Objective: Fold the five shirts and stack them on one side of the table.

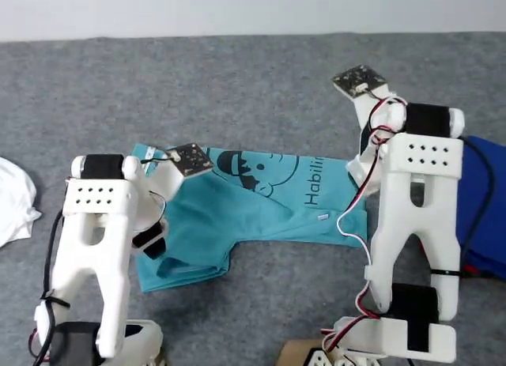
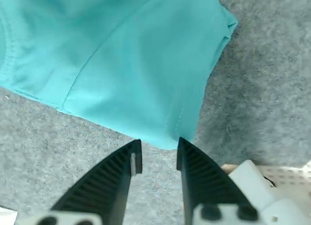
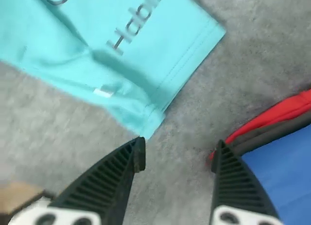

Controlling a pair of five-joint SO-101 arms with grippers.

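A teal shirt [image 1: 261, 208] with a dark print lies partly folded across the middle of the grey table. In the left wrist view my left gripper [image 2: 158, 154] hangs just off the shirt's [image 2: 121, 64] lower left corner. It is open by a narrow gap with nothing between its fingers. At the shirt's [image 3: 97, 64] right end, the right wrist view shows my right gripper [image 3: 179, 154] partly open over bare table, one fingertip close to the hem corner. A folded blue shirt [image 1: 484, 200] lies at the right edge, on top of a red one [image 3: 277, 118].
A crumpled white shirt [image 1: 14, 196] lies at the left edge. The grey felt table [image 1: 237, 81] stretches behind the teal shirt. A brown cardboard piece [image 1: 296, 354] shows by the base of the right arm.
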